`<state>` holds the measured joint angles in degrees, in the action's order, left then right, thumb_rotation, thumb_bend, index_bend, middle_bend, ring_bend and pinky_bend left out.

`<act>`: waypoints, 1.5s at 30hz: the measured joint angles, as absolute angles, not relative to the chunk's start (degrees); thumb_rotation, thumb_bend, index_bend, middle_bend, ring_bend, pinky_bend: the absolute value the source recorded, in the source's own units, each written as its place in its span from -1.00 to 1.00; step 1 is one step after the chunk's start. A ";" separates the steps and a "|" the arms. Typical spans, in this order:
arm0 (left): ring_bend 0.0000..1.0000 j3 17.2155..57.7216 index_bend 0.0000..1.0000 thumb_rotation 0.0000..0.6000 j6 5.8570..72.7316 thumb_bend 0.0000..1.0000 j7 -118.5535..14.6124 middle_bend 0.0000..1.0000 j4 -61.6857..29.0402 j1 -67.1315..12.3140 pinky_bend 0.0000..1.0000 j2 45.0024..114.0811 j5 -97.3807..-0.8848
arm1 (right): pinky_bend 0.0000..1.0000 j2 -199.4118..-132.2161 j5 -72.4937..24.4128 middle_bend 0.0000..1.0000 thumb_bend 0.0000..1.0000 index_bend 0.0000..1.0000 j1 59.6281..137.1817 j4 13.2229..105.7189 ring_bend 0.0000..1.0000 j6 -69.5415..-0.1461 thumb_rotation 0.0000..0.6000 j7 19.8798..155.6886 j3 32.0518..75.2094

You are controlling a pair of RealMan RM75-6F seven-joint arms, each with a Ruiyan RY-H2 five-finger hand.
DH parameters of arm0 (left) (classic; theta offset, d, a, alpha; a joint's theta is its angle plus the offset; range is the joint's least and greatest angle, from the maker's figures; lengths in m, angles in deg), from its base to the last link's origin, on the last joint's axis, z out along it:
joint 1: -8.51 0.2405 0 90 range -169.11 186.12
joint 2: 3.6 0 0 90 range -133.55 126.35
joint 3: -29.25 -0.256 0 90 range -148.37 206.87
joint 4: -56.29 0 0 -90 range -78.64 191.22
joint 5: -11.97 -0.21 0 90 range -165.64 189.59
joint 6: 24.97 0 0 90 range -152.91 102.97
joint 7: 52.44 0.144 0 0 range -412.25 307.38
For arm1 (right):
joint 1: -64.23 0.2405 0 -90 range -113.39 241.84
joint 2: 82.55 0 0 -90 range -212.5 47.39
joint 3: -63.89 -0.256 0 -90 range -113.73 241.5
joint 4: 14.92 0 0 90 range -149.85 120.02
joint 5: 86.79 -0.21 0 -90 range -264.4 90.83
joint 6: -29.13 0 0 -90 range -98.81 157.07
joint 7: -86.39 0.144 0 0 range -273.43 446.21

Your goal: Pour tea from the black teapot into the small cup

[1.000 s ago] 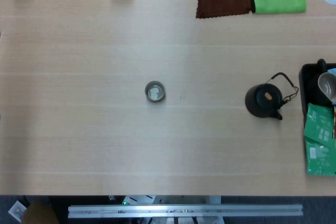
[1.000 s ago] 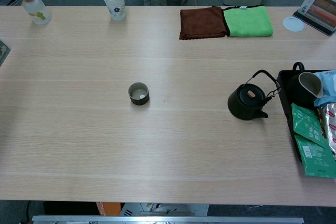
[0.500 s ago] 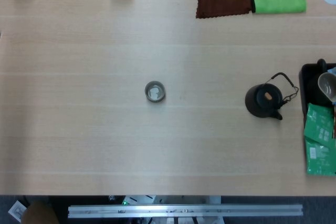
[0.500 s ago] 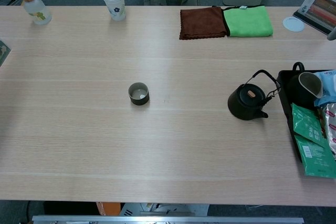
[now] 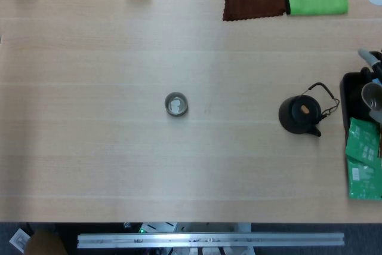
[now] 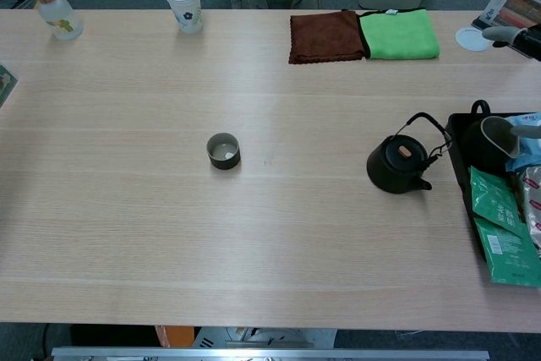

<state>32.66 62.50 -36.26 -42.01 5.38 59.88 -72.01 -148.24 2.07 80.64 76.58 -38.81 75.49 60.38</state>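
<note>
While only the fingertips of the right hand (image 6: 516,35) poke in at the far right edge, its grasp impossible to judge and the left hand unseen, the black teapot (image 6: 399,165) stands nearer and left of it, the small cup (image 6: 223,150) well apart leftward on the surface (image 6: 270,243).

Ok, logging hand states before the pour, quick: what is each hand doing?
Left hand: not in view.
Right hand: only fingertips at the frame edge, cannot tell.
</note>
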 measured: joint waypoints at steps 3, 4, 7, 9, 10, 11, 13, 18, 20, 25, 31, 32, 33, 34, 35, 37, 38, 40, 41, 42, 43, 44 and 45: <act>-0.61 32.61 -0.69 1.00 62.36 -0.60 -36.55 -0.59 -41.94 5.35 -0.67 59.81 -71.88 | -1.00 -148.77 1.30 -0.96 -1.00 -1.00 81.26 76.69 -1.00 -37.72 1.00 73.16 60.53; -0.61 32.61 -0.69 1.00 62.34 -0.60 -36.62 -0.59 -41.90 5.34 -0.67 59.79 -71.87 | -1.00 -148.91 1.10 -0.98 -1.00 -1.00 81.44 76.77 -1.00 -37.44 1.00 72.39 60.58; -0.61 32.60 -0.69 1.00 62.32 -0.60 -36.85 -0.59 -41.74 5.30 -0.67 59.79 -71.90 | -1.00 -149.45 0.42 -1.00 -1.00 -1.00 82.05 77.18 -1.00 -36.58 1.00 69.91 60.70; -0.61 32.57 -0.69 1.00 62.28 -0.60 -37.02 -0.59 -41.65 5.29 -0.67 59.79 -71.90 | -1.00 -149.77 0.07 -1.00 -1.00 -1.00 82.40 77.45 -1.00 -36.08 1.00 68.79 60.78; -0.61 32.55 -0.69 1.00 62.25 -0.60 -37.14 -0.59 -41.56 5.28 -0.67 59.78 -71.89 | -1.00 -149.93 -0.07 -1.00 -1.00 -1.00 82.55 77.52 -1.00 -35.87 1.00 68.28 60.82; -0.61 32.53 -0.69 1.00 62.20 -0.60 -37.27 -0.59 -41.46 5.27 -0.67 59.77 -71.88 | -1.00 -150.19 -0.30 -1.00 -1.00 -1.00 82.79 77.59 -1.00 -35.48 1.00 67.46 60.87; -0.61 32.51 -0.69 1.00 62.13 -0.60 -37.77 -0.59 -41.22 5.27 -0.67 59.68 -71.83 | -1.00 -150.86 -0.86 -1.00 -1.00 -1.00 83.34 77.68 -1.00 -34.38 1.00 65.92 60.93; -0.61 32.49 -0.69 1.00 62.20 -0.60 -39.12 -0.59 -40.68 5.34 -0.67 59.37 -71.82 | -1.00 -153.57 -3.85 -1.00 -1.00 -1.00 84.99 78.02 -1.00 -31.71 1.00 60.38 60.87; -0.61 32.48 -0.69 1.00 62.25 -0.60 -39.49 -0.59 -40.51 5.39 -0.67 59.28 -71.81 | -1.00 -154.81 -5.00 -1.00 -1.00 -1.00 85.70 77.97 -1.00 -30.76 1.00 58.38 60.89; -0.61 32.33 -0.69 1.00 62.30 -0.60 -40.30 -0.59 -40.06 5.56 -0.67 59.14 -71.75 | -1.00 -157.37 -7.50 -1.00 -1.00 -1.00 87.06 77.20 -1.00 -28.97 1.00 54.96 61.15; -0.61 32.12 -0.69 1.00 62.15 -0.60 -41.37 -0.59 -39.65 5.69 -0.67 58.96 -71.73 | -1.00 -159.39 -8.71 -1.00 -1.00 -1.00 87.91 76.18 -1.00 -28.62 1.00 51.85 61.73; -0.61 32.08 -0.69 1.00 62.10 -0.60 -41.57 -0.59 -39.64 5.70 -0.67 58.94 -71.75 | -1.00 -159.65 -8.93 -1.00 -1.00 -1.00 88.04 76.10 -1.00 -28.62 1.00 51.19 61.85; -0.61 32.02 -0.69 1.00 62.03 -0.60 -41.92 -0.59 -39.61 5.71 -0.67 58.90 -71.78 | -1.00 -159.84 -9.14 -1.00 -1.00 -1.00 88.13 76.07 -1.00 -28.60 1.00 50.70 61.96; -0.61 31.98 -0.69 1.00 61.99 -0.60 -42.17 -0.59 -39.54 5.72 -0.67 58.88 -71.80 | -1.00 -160.00 -9.37 -1.00 -1.00 -1.00 88.23 76.06 -1.00 -28.59 1.00 50.22 62.05; -0.61 31.94 -0.69 1.00 61.96 -0.60 -42.30 -0.59 -39.40 5.73 -0.67 58.87 -71.82 | -1.00 -160.21 -9.67 -1.00 -1.00 -1.00 88.35 76.04 -1.00 -28.57 1.00 49.60 62.17; -0.61 31.89 -0.69 1.00 61.89 -0.60 -42.61 -0.59 -39.12 5.74 -0.67 58.92 -71.83 | -1.00 -160.59 -10.13 -1.00 -1.00 -1.00 88.52 75.97 -1.00 -28.59 1.00 48.66 62.32; -0.61 31.87 -0.69 1.00 61.86 -0.60 -42.75 -0.59 -38.96 5.74 -0.67 58.95 -71.83 | -1.00 -160.96 -10.47 -1.00 -1.00 -1.00 88.63 75.89 -1.00 -28.71 1.00 48.09 62.35; -0.61 31.86 -0.69 1.00 61.80 -0.60 -42.96 -0.59 -38.65 5.72 -0.67 59.01 -71.83 | -1.00 -161.59 -10.91 -1.00 -1.00 -1.00 88.77 75.74 -1.00 -28.99 1.00 47.31 62.36; -0.61 31.86 -0.69 1.00 61.79 -0.60 -43.10 -0.59 -38.56 5.72 -0.67 59.02 -71.82 | -1.00 -162.01 -11.26 -1.00 -1.00 -1.00 88.88 75.68 -1.00 -29.12 1.00 46.82 62.34; -0.61 31.87 -0.69 1.00 61.78 -0.60 -43.34 -0.59 -38.43 5.72 -0.67 59.02 -71.82 | -1.00 -162.28 -11.56 -1.00 -1.00 -1.00 88.99 75.65 -1.00 -29.16 1.00 46.47 62.33; -0.61 31.87 -0.69 1.00 61.79 -0.60 -43.53 -0.59 -38.31 5.73 -0.67 59.00 -71.82 | -1.00 -162.51 -11.87 -1.00 -1.00 -1.00 89.09 75.64 -1.00 -29.18 1.00 46.11 62.32; -0.61 31.88 -0.69 1.00 61.83 -0.60 -43.71 -0.59 -38.19 5.75 -0.67 58.98 -71.83 | -1.00 -162.80 -12.28 -1.00 -1.00 -1.00 89.24 75.65 -1.00 -29.20 1.00 45.61 62.30; -0.61 31.88 -0.69 1.00 61.91 -0.60 -43.94 -0.59 -38.03 5.80 -0.67 58.94 -71.84 | -1.00 -163.03 -12.57 -1.00 -1.00 -1.00 89.36 75.66 -1.00 -29.21 1.00 45.22 62.28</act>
